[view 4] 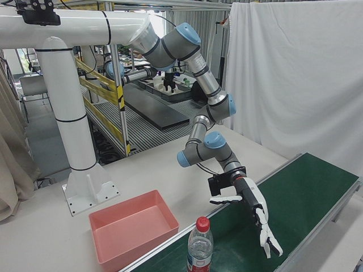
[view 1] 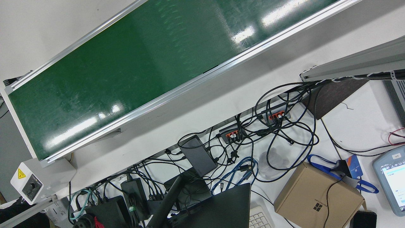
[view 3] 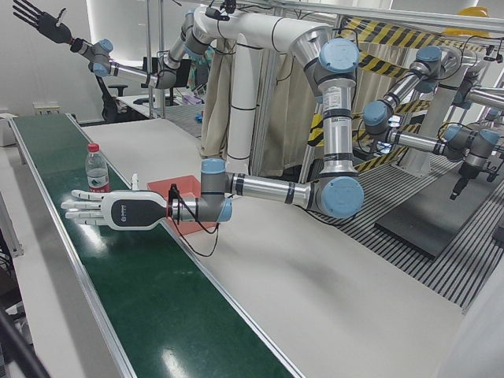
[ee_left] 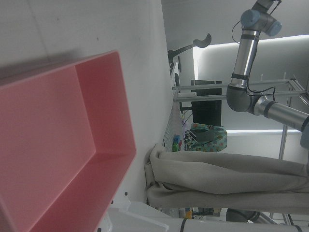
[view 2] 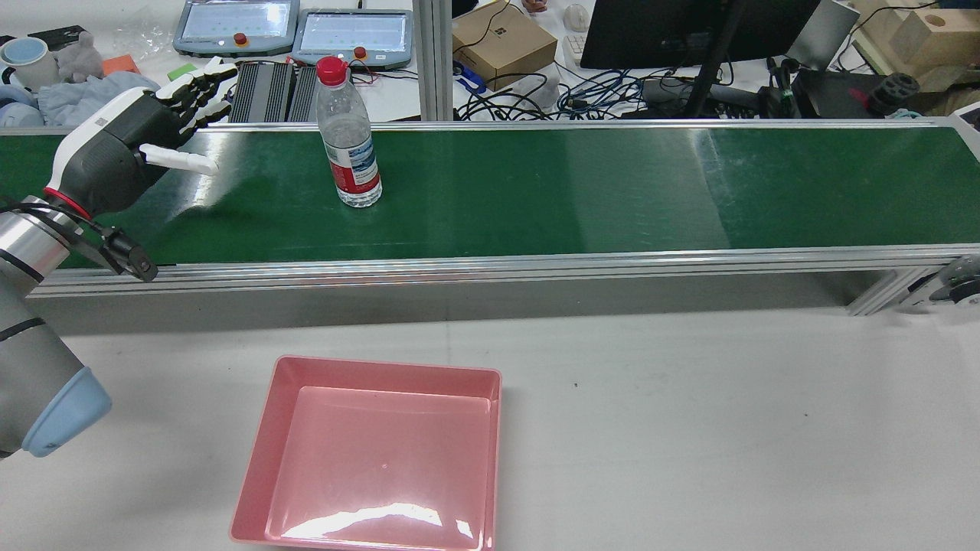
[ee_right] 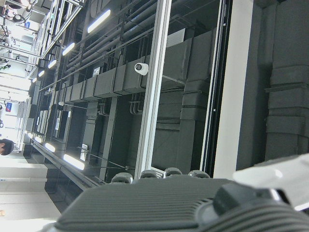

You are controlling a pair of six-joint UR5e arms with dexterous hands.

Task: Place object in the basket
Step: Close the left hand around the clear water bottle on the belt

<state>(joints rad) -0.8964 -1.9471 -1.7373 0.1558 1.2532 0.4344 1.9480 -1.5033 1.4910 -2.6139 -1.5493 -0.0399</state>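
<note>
I see the long conveyor (view 2: 582, 191) first: a flat, glossy dark-green belt framed by ribbed aluminium rails, running across the far side of the matte grey-white table (view 2: 689, 428). On the table close to the conveyor sits the basket (view 2: 264, 451), a shallow rectangular tray of smooth pink plastic with rounded corners, nothing in it. My left hand (view 2: 134, 145), dark shell with white fingertips, hovers above the belt's left end with its fingers stretched flat and spread, holding nothing. The right hand (view 3: 39, 22) is raised high, fingers fanned out, also unloaded. The bottle (view 2: 348, 138) stands upright on the belt about midway between its rails, just beyond the left hand's fingertips and apart from them: clear ribbed plastic, red screw cap, red-white-blue label whose print I cannot read.
</note>
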